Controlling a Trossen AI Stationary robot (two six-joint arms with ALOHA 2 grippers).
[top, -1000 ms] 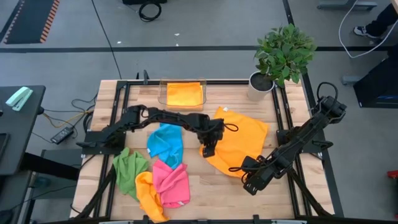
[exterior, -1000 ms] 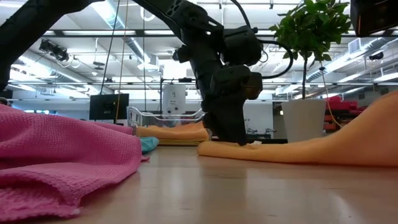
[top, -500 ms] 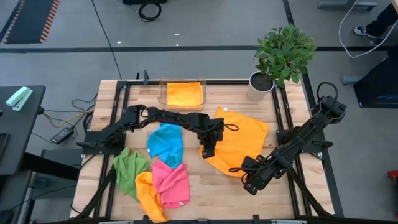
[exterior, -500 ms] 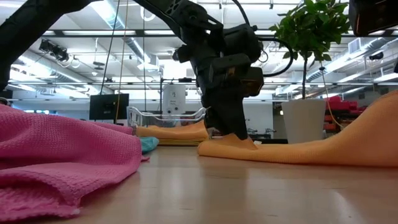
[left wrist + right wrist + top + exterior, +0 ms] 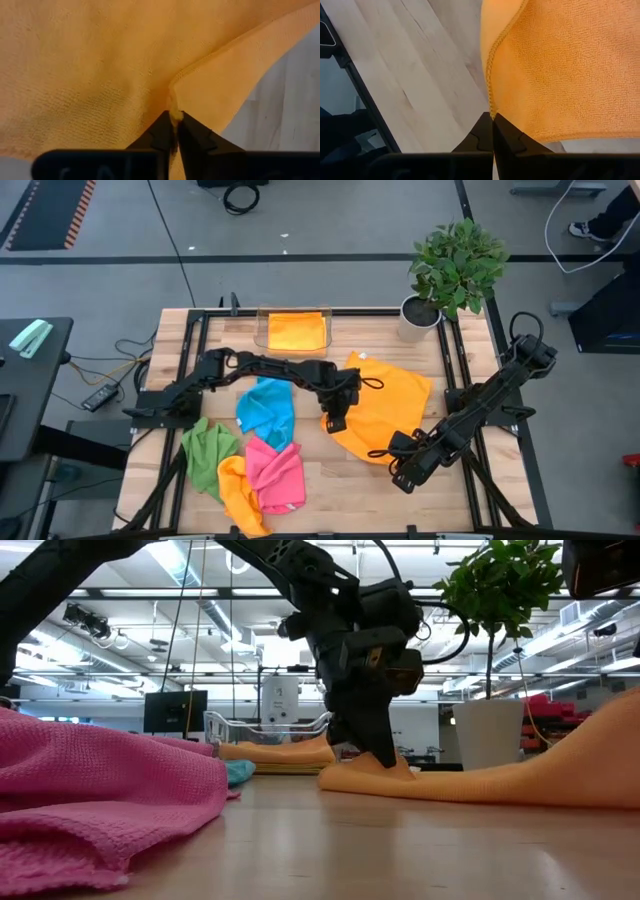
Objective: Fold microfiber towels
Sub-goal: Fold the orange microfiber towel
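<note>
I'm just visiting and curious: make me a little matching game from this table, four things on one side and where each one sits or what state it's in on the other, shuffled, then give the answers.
Things:
1. spread orange towel
2. folded orange towel
3. pink towel
4. potted plant

Places or states:
A. inside the clear tray at the table's far edge
B. far right corner of the table
C. pinched at its edges by the left gripper and the right gripper
D. crumpled at the near edge, beside the green towel

Pairs: 1-C, 2-A, 3-D, 4-B
</note>
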